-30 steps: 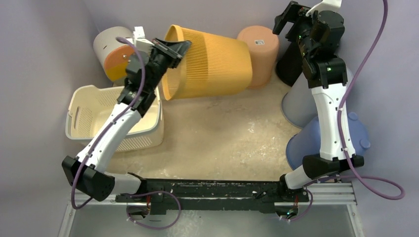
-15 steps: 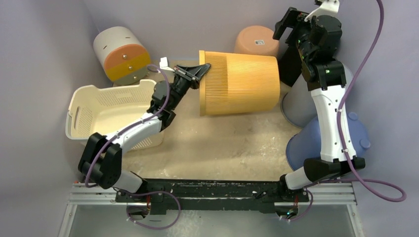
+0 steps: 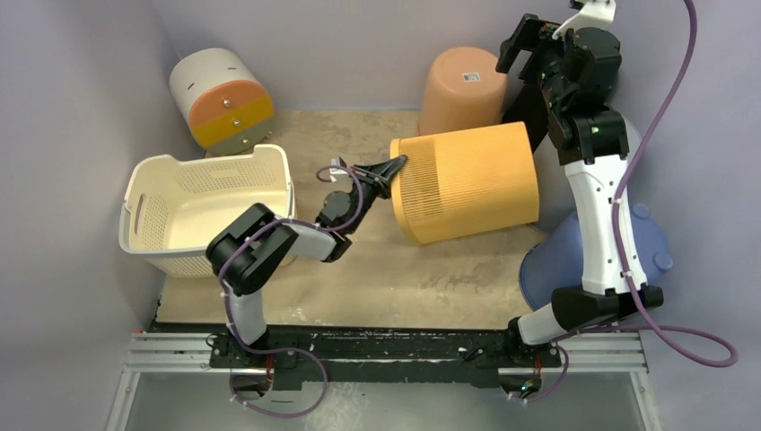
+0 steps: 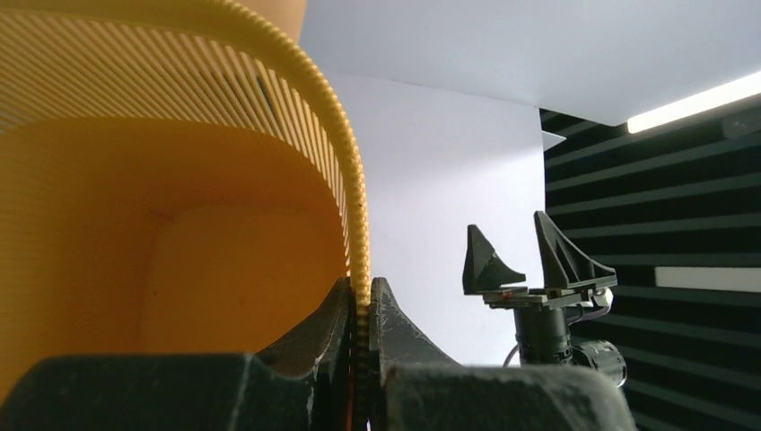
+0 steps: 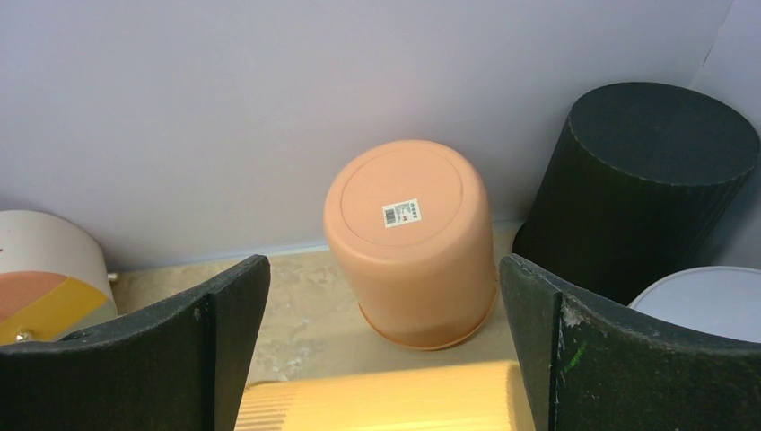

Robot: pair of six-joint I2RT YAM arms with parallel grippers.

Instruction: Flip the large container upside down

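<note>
Large container (image 3: 467, 184): a yellow-orange bin, squarish with rounded corners, with fine ribs running along its wall from mouth to base and a thicker beaded rim. It is slightly narrower at the closed end. It sits right of centre on the table (image 3: 359, 278), just in front of the upturned peach pot (image 3: 462, 88) and close beside the right arm. The bin lies on its side. Its long axis runs roughly left to right across the table, a little askew, with the open mouth facing left and the closed base facing right. Whether its lower wall rests on the table or hangs just clear cannot be told from above. The left gripper (image 3: 388, 169) reaches in low from the left. In the left wrist view its jaws are pinched tight on the beaded rim, one finger (image 4: 328, 319) inside the mouth and the other outside, with the smooth orange inside of the bin on the left. The right gripper (image 3: 525, 40) is raised at the back wall with its jaws spread wide and nothing between them. Its wrist camera looks down on the peach pot's labelled base, and a black bin (image 5: 646, 180) stands just to the right of the pot. A white basket (image 3: 153, 180) stands at the left of the table, well apart from the bin.
</note>
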